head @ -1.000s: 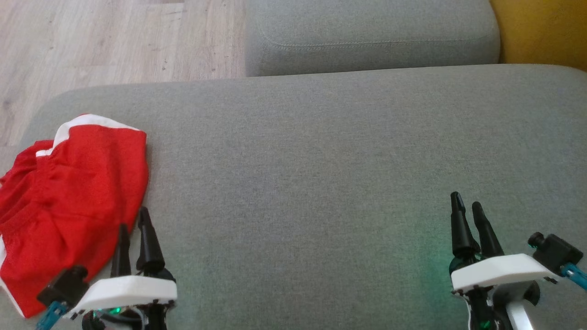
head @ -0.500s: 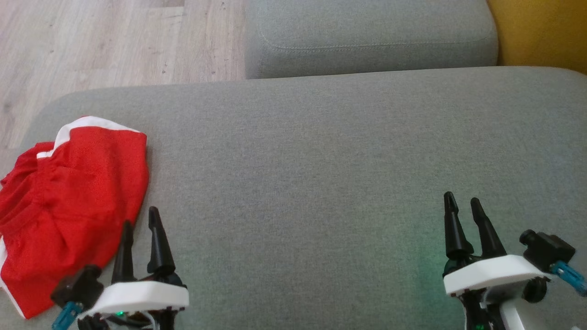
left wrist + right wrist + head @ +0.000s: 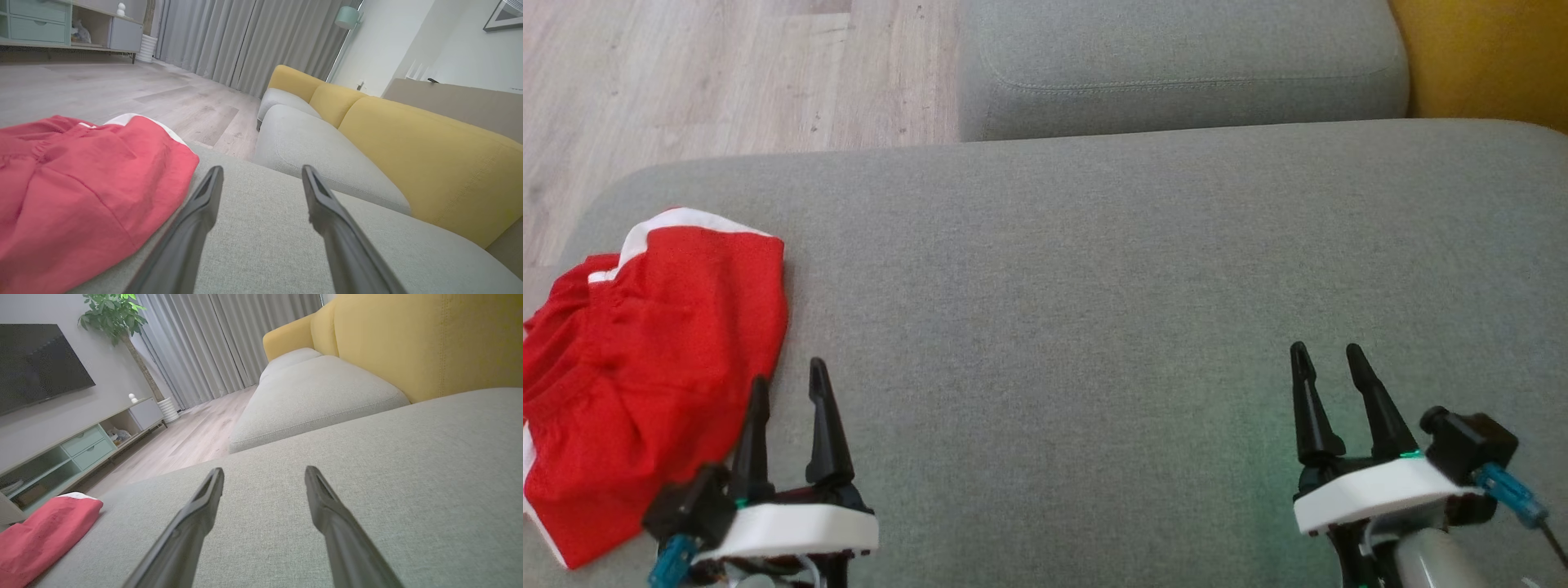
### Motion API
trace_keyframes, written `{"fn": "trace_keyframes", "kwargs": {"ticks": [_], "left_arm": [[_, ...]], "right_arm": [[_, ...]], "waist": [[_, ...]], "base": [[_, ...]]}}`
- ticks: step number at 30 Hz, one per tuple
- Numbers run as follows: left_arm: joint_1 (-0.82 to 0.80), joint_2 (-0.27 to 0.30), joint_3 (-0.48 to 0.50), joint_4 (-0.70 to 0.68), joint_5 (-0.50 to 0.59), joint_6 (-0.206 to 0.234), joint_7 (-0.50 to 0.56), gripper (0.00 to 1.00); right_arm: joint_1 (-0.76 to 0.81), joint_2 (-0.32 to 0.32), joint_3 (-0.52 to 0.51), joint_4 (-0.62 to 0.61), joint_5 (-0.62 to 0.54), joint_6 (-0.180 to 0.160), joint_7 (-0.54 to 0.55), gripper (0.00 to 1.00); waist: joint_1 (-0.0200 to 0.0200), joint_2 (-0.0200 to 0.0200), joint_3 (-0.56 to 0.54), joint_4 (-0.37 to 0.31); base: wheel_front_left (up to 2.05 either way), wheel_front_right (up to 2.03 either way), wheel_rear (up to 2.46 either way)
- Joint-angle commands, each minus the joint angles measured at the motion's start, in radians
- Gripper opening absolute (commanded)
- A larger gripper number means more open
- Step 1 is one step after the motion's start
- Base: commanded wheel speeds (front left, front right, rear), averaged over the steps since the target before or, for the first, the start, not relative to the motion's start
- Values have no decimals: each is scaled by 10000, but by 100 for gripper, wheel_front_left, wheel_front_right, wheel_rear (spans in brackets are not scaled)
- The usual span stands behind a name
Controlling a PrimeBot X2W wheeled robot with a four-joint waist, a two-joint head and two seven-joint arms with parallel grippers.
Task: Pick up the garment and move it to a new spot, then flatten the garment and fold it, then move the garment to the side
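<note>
Left gripper [image 3: 788, 374]: both dark fingers point forward, slightly tilted right, jaws parted with a clear gap. White wrist plate [image 3: 784, 527] sits behind the fingers, black camera block [image 3: 690, 510] on its outer left side. Right gripper [image 3: 1327, 351]: fingers forward, leaning slightly left, jaws parted about the same. Its camera block is on the outer right of the wrist.

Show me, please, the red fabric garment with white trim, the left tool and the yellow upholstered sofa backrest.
Red fabric garment with white trim [image 3: 662, 359]: head view, middle of the red cloth.
Left tool [image 3: 787, 371]: head view, midway between its fingertips.
Yellow upholstered sofa backrest [image 3: 429, 159]: left wrist view, its front face.
</note>
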Motion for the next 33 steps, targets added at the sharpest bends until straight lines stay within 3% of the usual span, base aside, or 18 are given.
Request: {"fn": "trace_keyframes", "kwargs": {"ticks": [1, 24, 33], "left_arm": [[-227, 93, 160, -414, 273, 52, -133, 100], [-153, 108, -327, -799, 3272, 325, -845, 100], [-132, 110, -429, -508, 3521, 266, -922, 100]], "right_arm": [[-428, -87, 239, -396, -270, -6, -145, 100], [-453, -104, 609, -392, -3208, -7, -853, 100], [-453, -106, 160, -84, -3193, -7, -929, 100]], "waist": [[0, 0, 0, -2], [-1, 0, 38, 89], [-1, 0, 78, 112]], "base": [[0, 0, 0], [0, 0, 0], [0, 0, 0]]}}
